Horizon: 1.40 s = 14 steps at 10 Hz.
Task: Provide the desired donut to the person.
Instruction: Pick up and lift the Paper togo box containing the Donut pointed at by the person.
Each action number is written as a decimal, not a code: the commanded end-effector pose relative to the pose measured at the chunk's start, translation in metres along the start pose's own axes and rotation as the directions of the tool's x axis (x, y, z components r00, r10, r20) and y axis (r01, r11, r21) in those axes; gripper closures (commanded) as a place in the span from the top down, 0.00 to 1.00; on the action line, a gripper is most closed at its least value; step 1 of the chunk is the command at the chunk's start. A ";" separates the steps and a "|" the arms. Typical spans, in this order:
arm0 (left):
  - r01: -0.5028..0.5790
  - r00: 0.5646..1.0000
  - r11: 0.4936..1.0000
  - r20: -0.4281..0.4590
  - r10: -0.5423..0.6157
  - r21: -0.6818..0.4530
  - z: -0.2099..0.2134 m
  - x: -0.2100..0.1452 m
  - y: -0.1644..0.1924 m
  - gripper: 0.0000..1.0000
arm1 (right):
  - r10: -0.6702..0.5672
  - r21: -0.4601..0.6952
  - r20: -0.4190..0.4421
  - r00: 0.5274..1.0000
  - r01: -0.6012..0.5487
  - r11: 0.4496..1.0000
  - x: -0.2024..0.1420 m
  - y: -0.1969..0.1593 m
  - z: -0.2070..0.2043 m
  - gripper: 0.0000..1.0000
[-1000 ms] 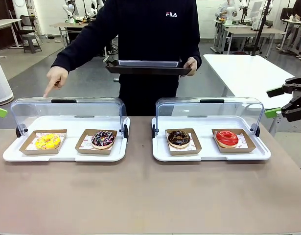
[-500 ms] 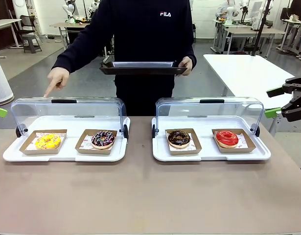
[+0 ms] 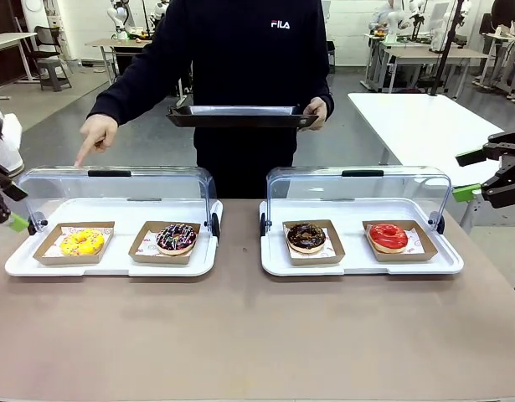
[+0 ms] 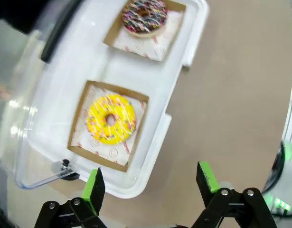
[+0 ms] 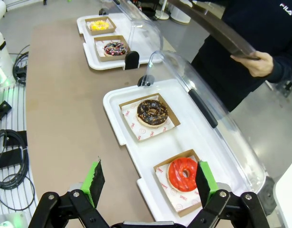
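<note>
The left gripper (image 4: 150, 184) hangs wide open and empty off the left end of the left white tray (image 4: 157, 137), just beside the yellow donut (image 4: 111, 119). The person's hand (image 3: 97, 134) points down at this donut from behind the case. The right gripper (image 5: 148, 183), also wide open and empty, hangs at the right end of the table (image 3: 240, 335), whose front is bare. Compared with a second ago, the left arm has swung in at the left edge.

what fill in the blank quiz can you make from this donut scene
The person's pointing hand hangs over the left case, on the side of the ____ donut. Their other hand holds a black ____. The red donut lies in the ____ case. The left gripper is ____.
Missing: yellow, tray, right, open.
</note>
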<state>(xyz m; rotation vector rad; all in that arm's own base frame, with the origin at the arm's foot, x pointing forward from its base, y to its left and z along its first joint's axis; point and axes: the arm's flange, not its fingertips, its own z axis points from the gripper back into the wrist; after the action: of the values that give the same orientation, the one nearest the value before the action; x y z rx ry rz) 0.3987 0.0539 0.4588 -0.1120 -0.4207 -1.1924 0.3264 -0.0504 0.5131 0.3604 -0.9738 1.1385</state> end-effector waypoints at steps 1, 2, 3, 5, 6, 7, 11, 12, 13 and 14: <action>0.219 0.969 0.976 -0.111 -0.220 -0.015 -0.006 -0.013 0.026 1.00 | 0.009 0.005 0.024 1.000 -0.009 1.000 -0.001 -0.002 -0.001 1.00; 0.341 0.919 0.939 -0.197 -0.342 -0.041 -0.021 -0.015 0.030 1.00 | 0.009 0.005 0.024 1.000 -0.009 1.000 -0.001 -0.002 -0.001 1.00; 0.349 0.912 0.935 -0.205 -0.355 -0.063 -0.034 -0.007 0.029 1.00 | 0.009 0.005 0.024 1.000 -0.009 1.000 -0.001 -0.002 -0.001 1.00; 0.353 0.907 0.930 -0.207 -0.368 -0.103 -0.067 0.004 0.034 1.00 | 0.009 0.005 0.024 1.000 -0.009 1.000 -0.001 -0.002 -0.001 1.00; 0.327 0.905 0.938 -0.246 -0.346 -0.118 -0.085 0.004 0.042 1.00 | 0.009 0.005 0.024 1.000 -0.009 1.000 -0.001 -0.002 -0.001 1.00; 0.297 0.916 0.947 -0.244 -0.318 -0.120 -0.096 0.003 0.047 1.00 | 0.009 0.005 0.024 1.000 -0.009 1.000 -0.001 -0.002 -0.001 1.00; 0.230 0.932 0.971 -0.272 -0.238 -0.059 -0.122 -0.012 0.057 1.00 | 0.009 0.005 0.024 1.000 -0.009 1.000 -0.001 -0.002 -0.001 1.00; 0.218 0.935 0.975 -0.278 -0.221 -0.044 -0.122 -0.014 0.060 1.00 | 0.009 0.005 0.024 1.000 -0.009 1.000 -0.001 -0.002 -0.001 1.00; 0.219 0.937 0.975 -0.271 -0.220 -0.035 -0.123 -0.015 0.062 1.00 | 0.009 0.005 0.024 1.000 -0.009 1.000 -0.001 -0.002 -0.001 1.00; 0.216 0.936 0.975 -0.273 -0.221 -0.051 -0.128 -0.014 0.063 1.00 | 0.009 0.005 0.024 1.000 -0.009 1.000 -0.001 -0.002 -0.001 1.00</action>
<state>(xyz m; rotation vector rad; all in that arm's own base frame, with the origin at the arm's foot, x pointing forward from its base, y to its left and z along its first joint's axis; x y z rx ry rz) 0.4791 0.0528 0.3476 0.0886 -0.1725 -1.4231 0.3261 -0.0511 0.5133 0.3584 -0.9728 1.1372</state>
